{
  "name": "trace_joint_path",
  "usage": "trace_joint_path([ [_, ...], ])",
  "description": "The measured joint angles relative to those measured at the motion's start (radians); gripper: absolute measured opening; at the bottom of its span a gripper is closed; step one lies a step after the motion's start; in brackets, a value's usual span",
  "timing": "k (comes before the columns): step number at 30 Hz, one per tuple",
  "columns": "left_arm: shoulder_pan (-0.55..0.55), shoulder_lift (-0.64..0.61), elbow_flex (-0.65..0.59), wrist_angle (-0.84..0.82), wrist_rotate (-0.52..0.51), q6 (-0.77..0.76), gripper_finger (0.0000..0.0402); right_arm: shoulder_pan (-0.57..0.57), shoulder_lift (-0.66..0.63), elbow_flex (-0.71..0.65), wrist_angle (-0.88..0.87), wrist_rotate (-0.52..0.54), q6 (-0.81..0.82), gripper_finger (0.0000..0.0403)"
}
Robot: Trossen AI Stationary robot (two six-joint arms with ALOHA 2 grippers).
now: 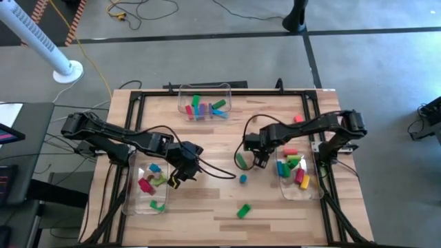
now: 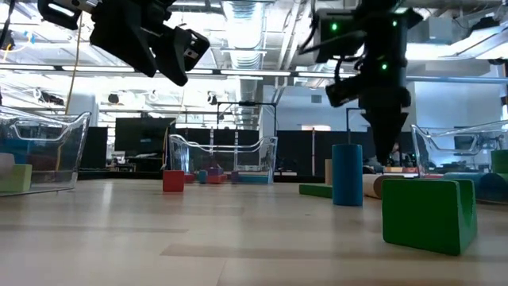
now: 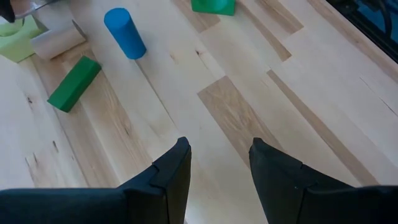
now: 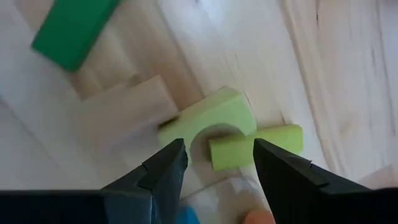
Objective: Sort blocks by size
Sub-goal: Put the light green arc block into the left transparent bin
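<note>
My right gripper hangs open, pointing down over the middle of the table. Below its fingers lie a light green arch block and a light green bar, with a tan block and a dark green bar beside them. A blue cylinder stands upright nearby, and a green block lies nearer the front. My left gripper is open and empty, raised beside the left bin.
Three clear bins hold sorted blocks: one at the far middle, one at the left, one at the right. A red block lies at the far right. Bare wood shows along the table's near edge.
</note>
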Motion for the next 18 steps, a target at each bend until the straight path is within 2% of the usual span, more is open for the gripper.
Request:
trace_joint_path([
  [6,0.000,0.000,0.000,0.004,0.000,0.001,0.0155,-0.039,0.000,-0.066,0.116,-0.057,0.006,0.0225],
  [18,0.000,0.000,0.000,0.040,0.000,-0.001,0.0155,-0.057,0.000,-0.100,0.140,-0.063,0.037,0.0225],
])
